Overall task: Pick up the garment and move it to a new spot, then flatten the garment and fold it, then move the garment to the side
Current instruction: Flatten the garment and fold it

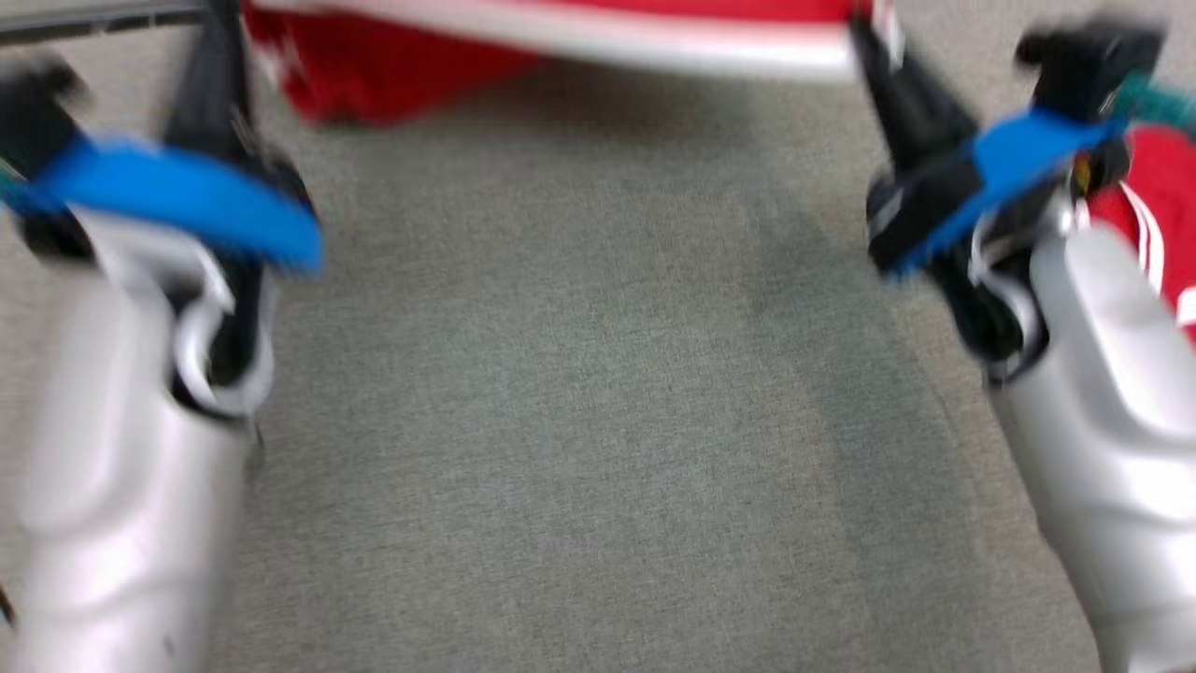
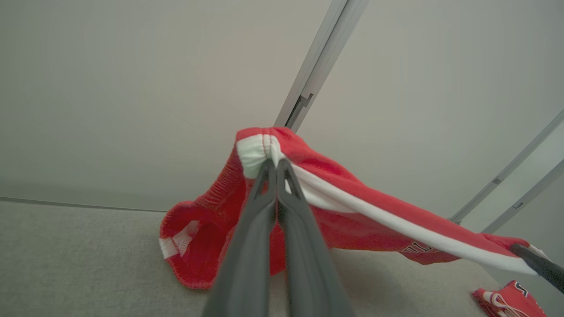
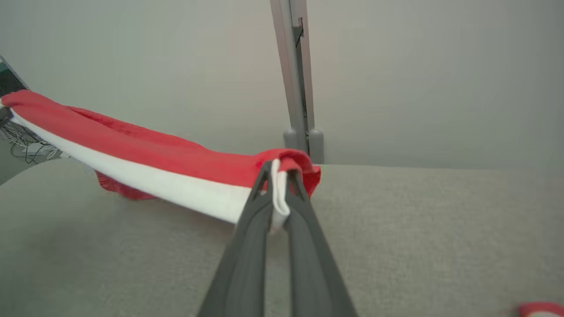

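The garment (image 1: 561, 33) is red with a broad white band, and it hangs stretched between my two grippers over the far part of the grey table (image 1: 598, 374). The head view is blurred. My left gripper (image 1: 222, 23) is shut on one end of the garment (image 2: 352, 207), pinching its white-trimmed edge at the fingertips (image 2: 275, 166). The loose red part below that end sags onto the table. My right gripper (image 1: 874, 33) is shut on the other end of the garment (image 3: 154, 163), with the white band clamped between its fingers (image 3: 276, 171). Its dark finger also shows in the left wrist view (image 2: 537, 264).
A second red and white garment (image 1: 1163, 206) lies on the table to the right, beside my right forearm, and also appears in the wrist views (image 2: 511, 301) (image 3: 539, 309). A pale partition wall with a metal post (image 3: 295, 66) stands behind the table's far edge.
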